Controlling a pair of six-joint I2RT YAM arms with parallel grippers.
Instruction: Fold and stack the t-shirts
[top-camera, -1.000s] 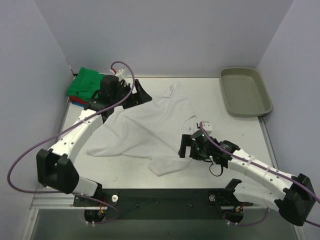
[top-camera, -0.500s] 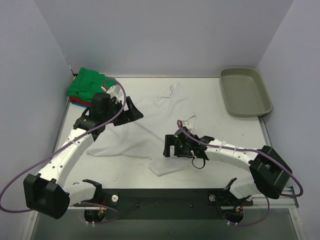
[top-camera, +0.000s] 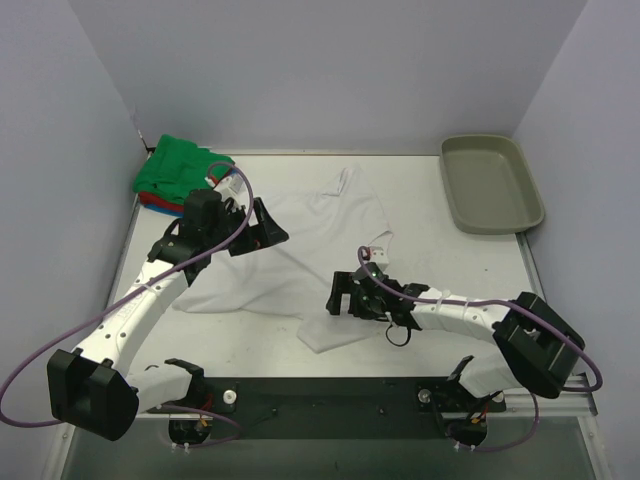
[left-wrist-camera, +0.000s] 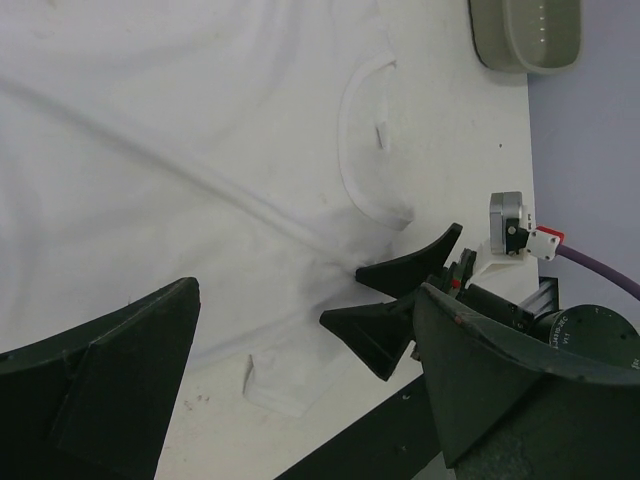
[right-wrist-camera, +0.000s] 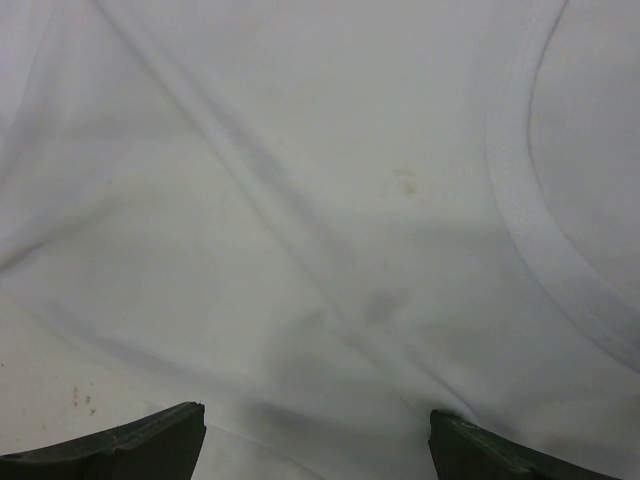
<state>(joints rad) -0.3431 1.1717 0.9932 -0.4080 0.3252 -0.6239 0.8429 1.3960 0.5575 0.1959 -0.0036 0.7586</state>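
Pale table (top-camera: 480, 250), walled on three sides, with both arm bases at the near edge.

Across the middle of it, the white t-shirt (top-camera: 300, 250): spread open but creased, one sleeve toward the far edge, a long diagonal fold across the body, the other sleeve near the black base rail.

Left arm (top-camera: 140, 300) reaching from the near left corner up over the shirt's left side. Right arm (top-camera: 470, 315) lying low, stretched leftward from the near right corner to the shirt's near edge.

Grey-beige tray (top-camera: 490, 185) in the far right corner, well apart from the cloth.

In the far left corner, a small folded pile: green t-shirt (top-camera: 178, 168) on top, red t-shirt (top-camera: 150, 200) showing beneath, just beside the left arm's wrist.

Left gripper (top-camera: 262, 232) raised above the white cloth, jaws spread wide, nothing between them; dark fingers (left-wrist-camera: 110, 370) framing the wrist view.

Right gripper (top-camera: 335, 298) also spread wide and holding nothing, close over the shirt below the neckline. From the right wrist view, fingertips (right-wrist-camera: 120, 445) at either side of a shadowed wrinkle; contact with the cloth hard to judge, possibly just above it.

Ribbed collar band (right-wrist-camera: 520, 200) curving at the right.

Tiny neck label (left-wrist-camera: 383, 132) inside the neckline.
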